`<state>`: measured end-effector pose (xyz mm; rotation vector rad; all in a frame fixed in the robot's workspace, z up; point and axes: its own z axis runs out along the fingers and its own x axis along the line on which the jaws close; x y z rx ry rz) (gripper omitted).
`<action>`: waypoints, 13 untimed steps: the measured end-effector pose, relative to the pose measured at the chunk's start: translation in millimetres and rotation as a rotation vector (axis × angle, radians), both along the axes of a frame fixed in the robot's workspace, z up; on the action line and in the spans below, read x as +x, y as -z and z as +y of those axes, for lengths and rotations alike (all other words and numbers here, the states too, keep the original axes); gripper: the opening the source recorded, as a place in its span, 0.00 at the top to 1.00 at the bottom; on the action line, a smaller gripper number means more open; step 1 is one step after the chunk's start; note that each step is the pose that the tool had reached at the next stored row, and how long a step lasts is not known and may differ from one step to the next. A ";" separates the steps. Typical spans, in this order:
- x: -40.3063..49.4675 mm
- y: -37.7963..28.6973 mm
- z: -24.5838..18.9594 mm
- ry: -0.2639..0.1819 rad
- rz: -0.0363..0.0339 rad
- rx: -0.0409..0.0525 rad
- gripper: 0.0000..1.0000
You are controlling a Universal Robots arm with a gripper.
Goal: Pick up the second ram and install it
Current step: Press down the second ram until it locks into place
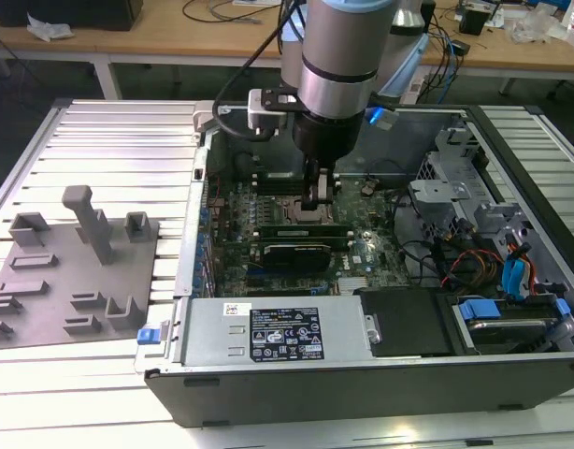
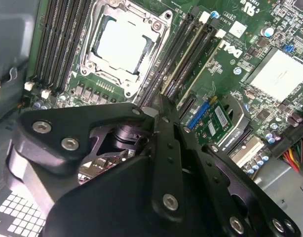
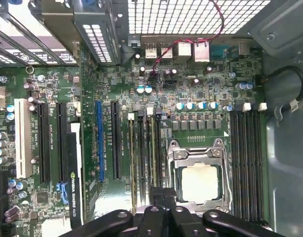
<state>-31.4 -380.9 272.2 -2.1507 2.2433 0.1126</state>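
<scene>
Pincer black, angular, jaws pinched together over second ram, thin green stick standing in slot beside square metal socket; I can't see contact, stick's near end hidden.

The gripper's fingertips are lost against the dark board in the exterior view, and whether anything is clamped cannot be told. In the second wrist view the lower ends of the slots are covered by the black gripper body, and the socket's top is cut by the upper edge. In the first wrist view the socket's lower edge is hidden behind the gripper links at the bottom of the frame. The ram cannot be made out for certain among the slots.
</scene>
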 end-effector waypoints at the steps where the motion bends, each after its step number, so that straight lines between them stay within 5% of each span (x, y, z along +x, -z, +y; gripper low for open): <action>1: 0.0 -0.4 0.0 0.000 0.0000 0.0000 0.89; 3: 3.7 0.0 0.0 0.000 0.0002 -0.0003 0.89; 6: 27.9 5.6 0.0 0.000 0.0037 -0.0017 0.89; 9: 36.2 12.3 0.0 0.000 0.0047 -0.0018 0.89; 13: 50.8 29.2 0.0 0.000 0.0055 -0.0019 0.89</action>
